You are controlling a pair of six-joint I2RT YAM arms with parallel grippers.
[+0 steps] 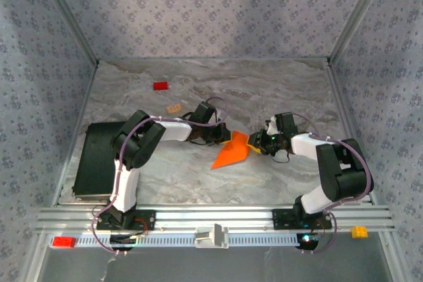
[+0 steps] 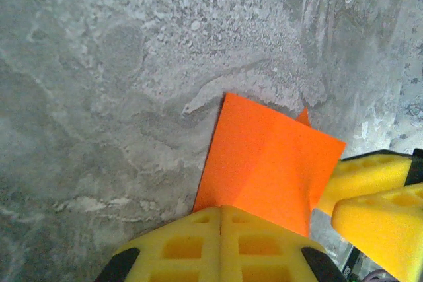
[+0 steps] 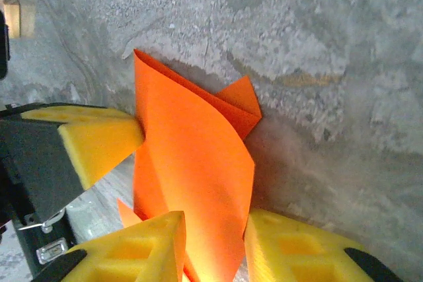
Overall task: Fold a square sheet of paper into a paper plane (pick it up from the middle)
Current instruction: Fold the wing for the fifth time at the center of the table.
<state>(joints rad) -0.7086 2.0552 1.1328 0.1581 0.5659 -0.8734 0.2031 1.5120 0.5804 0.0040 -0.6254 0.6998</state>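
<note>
The square sheet of paper (image 1: 231,152) is bright orange, creased and partly folded, and lies mid-table between the two arms. My left gripper (image 1: 222,137) is shut on its near edge; in the left wrist view the yellow jaws (image 2: 221,211) meet with the paper (image 2: 268,160) fanning out ahead over the marbled table. My right gripper (image 1: 254,142) comes in from the right. Its yellow fingers (image 3: 215,221) stand apart, and a curved, upright flap of the paper (image 3: 192,163) rises loosely between them. The left gripper's fingertip (image 3: 106,138) presses the paper's far side.
A small red block (image 1: 160,86) and a small tan block (image 1: 174,107) lie behind the left arm; the tan block (image 3: 16,12) also shows at the right wrist view's top-left corner. A black mat (image 1: 94,158) lies at the left. The side walls are patterned.
</note>
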